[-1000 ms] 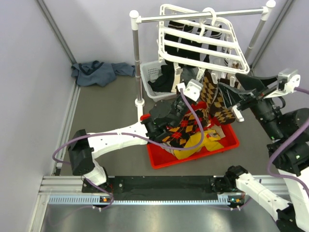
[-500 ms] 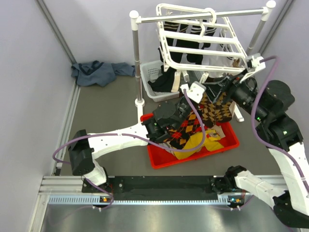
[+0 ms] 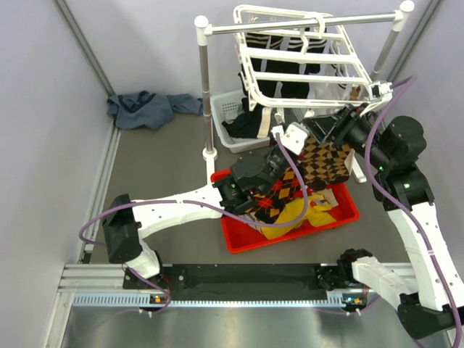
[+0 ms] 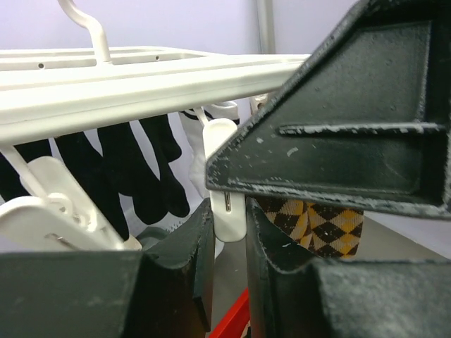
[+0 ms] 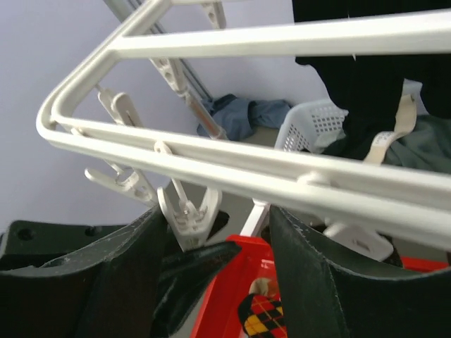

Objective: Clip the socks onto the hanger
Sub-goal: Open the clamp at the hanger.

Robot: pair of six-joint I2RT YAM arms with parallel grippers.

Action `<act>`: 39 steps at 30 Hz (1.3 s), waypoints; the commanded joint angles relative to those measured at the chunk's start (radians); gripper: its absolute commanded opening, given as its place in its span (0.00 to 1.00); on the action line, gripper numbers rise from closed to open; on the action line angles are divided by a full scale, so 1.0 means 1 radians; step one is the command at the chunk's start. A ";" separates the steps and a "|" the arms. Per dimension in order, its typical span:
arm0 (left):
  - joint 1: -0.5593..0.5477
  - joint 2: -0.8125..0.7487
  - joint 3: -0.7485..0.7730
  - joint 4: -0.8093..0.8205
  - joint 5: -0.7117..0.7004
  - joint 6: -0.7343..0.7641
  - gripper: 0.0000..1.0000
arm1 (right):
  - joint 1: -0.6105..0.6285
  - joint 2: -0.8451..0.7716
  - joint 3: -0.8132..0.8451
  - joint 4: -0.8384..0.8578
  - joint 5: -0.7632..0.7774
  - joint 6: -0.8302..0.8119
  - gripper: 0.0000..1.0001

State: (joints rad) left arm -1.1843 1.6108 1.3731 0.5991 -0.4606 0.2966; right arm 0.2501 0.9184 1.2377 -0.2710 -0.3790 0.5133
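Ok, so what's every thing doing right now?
hanger: hooked on the rod.
left fingers: shut on a white clip.
right fingers: open, the same clip between them.
brown sock: dangling below the hanger; clipped or not, can't tell.
red tray: holding more socks.
basket: holding dark clothes.

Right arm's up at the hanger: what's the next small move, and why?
Probably close the right gripper on the white clip hanging from the hanger between its open jaws; it is bracketed but not yet squeezed by them. The left gripper is shut on the same clip, with the brown argyle sock beside it.
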 commanded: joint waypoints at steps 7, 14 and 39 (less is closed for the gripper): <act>-0.014 -0.008 0.018 -0.028 0.065 -0.030 0.02 | -0.023 0.036 0.038 0.173 -0.084 0.036 0.54; -0.012 0.000 0.035 -0.051 0.069 -0.030 0.02 | -0.021 0.040 0.039 0.147 -0.095 0.013 0.38; 0.032 -0.277 -0.158 -0.373 0.108 -0.190 0.90 | -0.021 -0.003 -0.035 0.157 -0.001 0.004 0.00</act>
State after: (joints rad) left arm -1.1572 1.4399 1.2785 0.3687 -0.3973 0.1936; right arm 0.2329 0.9257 1.2148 -0.1543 -0.4057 0.5098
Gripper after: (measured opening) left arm 0.858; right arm 0.216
